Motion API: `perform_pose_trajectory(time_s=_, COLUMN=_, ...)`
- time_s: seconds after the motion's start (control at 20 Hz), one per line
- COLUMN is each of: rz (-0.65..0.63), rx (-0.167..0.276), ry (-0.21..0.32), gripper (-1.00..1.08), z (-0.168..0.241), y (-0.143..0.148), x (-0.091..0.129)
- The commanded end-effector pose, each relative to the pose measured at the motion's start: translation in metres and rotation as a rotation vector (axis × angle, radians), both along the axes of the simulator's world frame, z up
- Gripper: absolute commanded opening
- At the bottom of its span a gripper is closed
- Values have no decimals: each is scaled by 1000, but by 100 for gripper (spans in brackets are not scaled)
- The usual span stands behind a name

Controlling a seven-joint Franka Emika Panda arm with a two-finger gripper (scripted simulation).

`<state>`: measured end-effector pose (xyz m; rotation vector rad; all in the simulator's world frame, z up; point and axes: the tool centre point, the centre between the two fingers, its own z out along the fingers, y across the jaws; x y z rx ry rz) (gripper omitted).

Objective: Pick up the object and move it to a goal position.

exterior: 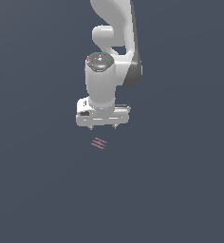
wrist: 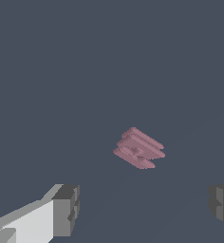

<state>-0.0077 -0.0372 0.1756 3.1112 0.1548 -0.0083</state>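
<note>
The end effector (exterior: 103, 126) hangs released, jaws spread wide, just above the small pink object (exterior: 99, 143) lying on the dark worktop (exterior: 180, 190). I'd centre over the streaks first, then drop straight before closing.

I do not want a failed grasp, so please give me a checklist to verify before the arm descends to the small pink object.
1. Pincer open: ok, jaws spread wide.
2. Pincer empty: ok.
3. Pink object visible between the fingers: ok.
4. Object lies free, nothing touching it: ok.
5. Pincer directly above object: cannot tell; the exterior view shows it slightly offset.
6. Goal position: cannot tell, none visible.
</note>
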Motion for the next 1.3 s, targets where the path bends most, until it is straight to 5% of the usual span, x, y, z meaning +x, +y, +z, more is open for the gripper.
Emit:
perform_pose_trajectory(time_s=0.0, rz=55, rx=0, ry=2, gripper=100, z=-5, y=-2, x=0)
perform_pose_trajectory(time_s=1.25, rz=699, rx=14, ry=15, gripper=100, z=-56, y=-21, x=2)
